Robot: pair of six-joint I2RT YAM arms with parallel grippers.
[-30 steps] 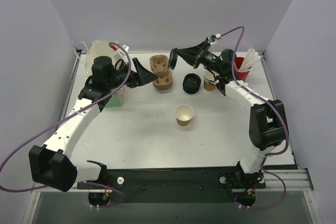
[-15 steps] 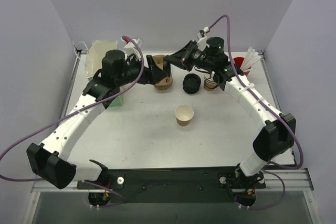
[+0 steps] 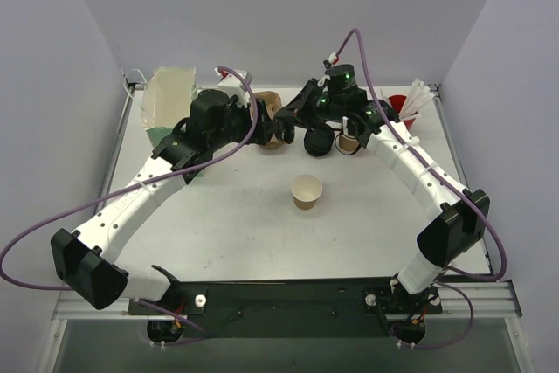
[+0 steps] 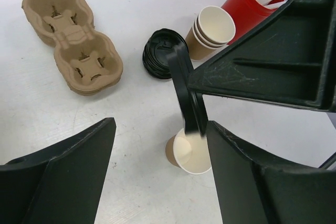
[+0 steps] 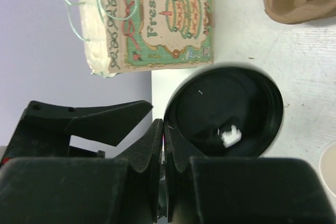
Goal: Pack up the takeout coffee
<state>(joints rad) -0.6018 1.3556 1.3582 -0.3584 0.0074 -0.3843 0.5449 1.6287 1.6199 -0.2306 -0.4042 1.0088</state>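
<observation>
No lidded coffee cup shows. A single lidless brown paper cup [image 3: 307, 191] stands mid-table, and it also shows in the left wrist view [image 4: 189, 153]. My right gripper [image 3: 293, 114] is shut on the rim of a round black lid [image 5: 226, 111] and holds it in the air left of the black lid stack [image 3: 319, 140]. In the left wrist view the held lid [image 4: 186, 93] hangs edge-on above the cup. My left gripper [image 3: 278, 131] is open and empty, by the cardboard cup carrier [image 3: 269, 120], with its jaws [image 4: 160, 129] wide on either side of the cup below.
A stack of lidless tan cups [image 3: 349, 140] and a red cup with white sticks [image 3: 403, 109] stand at the back right. A printed paper bag [image 3: 170, 98] stands at the back left, and it also shows in the right wrist view [image 5: 152, 19]. The two grippers are close together.
Both arms have swung in toward the table's back middle. The left gripper turned beside the carrier. The right gripper came down and left with the lid still in it.
</observation>
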